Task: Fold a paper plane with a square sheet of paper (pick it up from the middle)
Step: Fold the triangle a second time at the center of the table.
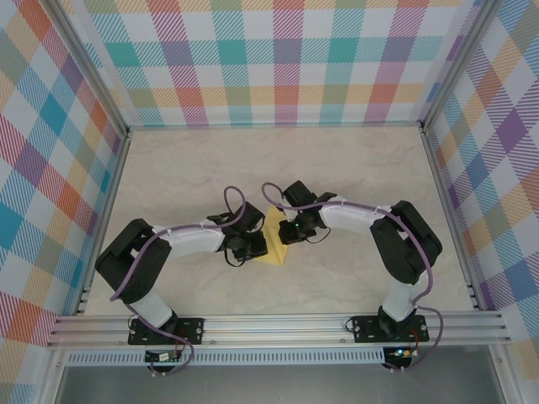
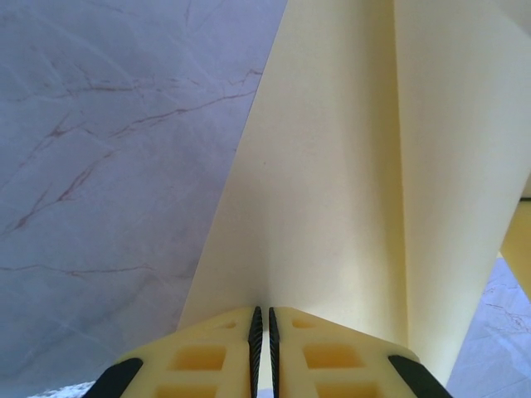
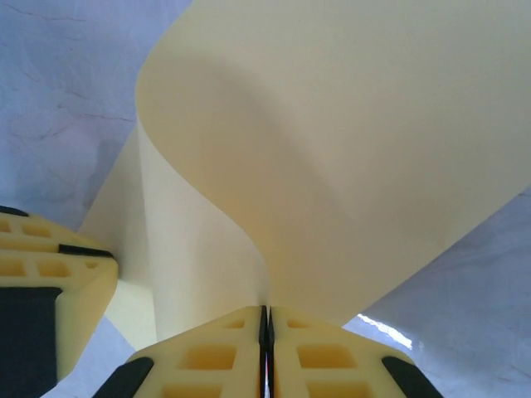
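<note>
Panels of bright plaid (image 1: pixel 286 59) wall in a pale marble-patterned table (image 1: pixel 210 160) on three sides, with an aluminium rail (image 1: pixel 278 324) along the near edge. From that rail the left arm (image 1: pixel 160 248) and the right arm (image 1: pixel 404 240) bend inward and meet near the middle of the table.

Between them is the sheet of yellow paper (image 1: pixel 275 252). From above, one pointed tip shows beyond the two wrists and a wider part shows on the near side, with the rest hidden under the arms. The left wrist camera shows the sheet (image 2: pixel 348 182) rising away from the fingers as a long panel with a straight crease down its right part, and the marble surface lies to its left. In the right wrist camera the sheet (image 3: pixel 348 149) bows upward in a smooth curve, lifted off the table.

The left gripper (image 1: pixel 259 244) is slightly open over the paper, and up close (image 2: pixel 263 319) its dark pads are nearly together over the sheet's near edge. The right gripper (image 1: pixel 290 229) is pinched tight on the sheet (image 3: pixel 266 319), at the foot of the curve. One finger (image 3: pixel 50 282) of the left gripper sits just beside the paper at the left edge of the right wrist view.
</note>
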Controlling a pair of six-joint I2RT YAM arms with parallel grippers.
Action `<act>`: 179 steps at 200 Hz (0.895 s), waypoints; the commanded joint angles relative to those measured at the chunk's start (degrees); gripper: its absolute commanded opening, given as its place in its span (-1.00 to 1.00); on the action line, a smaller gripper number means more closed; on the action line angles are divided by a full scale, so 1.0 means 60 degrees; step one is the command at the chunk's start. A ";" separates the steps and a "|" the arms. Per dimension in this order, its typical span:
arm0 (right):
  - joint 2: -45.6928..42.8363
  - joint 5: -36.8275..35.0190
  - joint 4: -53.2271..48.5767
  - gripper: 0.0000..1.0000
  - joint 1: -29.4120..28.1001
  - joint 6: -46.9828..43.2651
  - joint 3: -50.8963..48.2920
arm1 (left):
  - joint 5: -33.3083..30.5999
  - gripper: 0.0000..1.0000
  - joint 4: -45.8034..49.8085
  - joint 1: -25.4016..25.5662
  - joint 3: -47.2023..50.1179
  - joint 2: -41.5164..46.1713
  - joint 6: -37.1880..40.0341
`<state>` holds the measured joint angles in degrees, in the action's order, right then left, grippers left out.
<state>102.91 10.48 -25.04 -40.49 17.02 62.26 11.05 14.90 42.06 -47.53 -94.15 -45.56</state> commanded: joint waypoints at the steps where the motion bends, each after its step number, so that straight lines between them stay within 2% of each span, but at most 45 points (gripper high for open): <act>1: 0.0169 -0.0157 -0.0390 -0.79 0.0039 -0.0286 0.0213 | -0.0300 -0.72 0.0491 0.0076 -0.0068 -0.0216 0.0101; 179: 0.0577 -0.0316 -0.0511 -0.77 0.0039 -0.0448 0.0489 | -0.0201 -0.72 0.0432 0.0107 -0.0117 -0.0407 0.0175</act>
<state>104.88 8.78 -27.29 -40.49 15.53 63.46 10.90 15.14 42.26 -47.86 -94.50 -45.50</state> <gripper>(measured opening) 0.116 0.140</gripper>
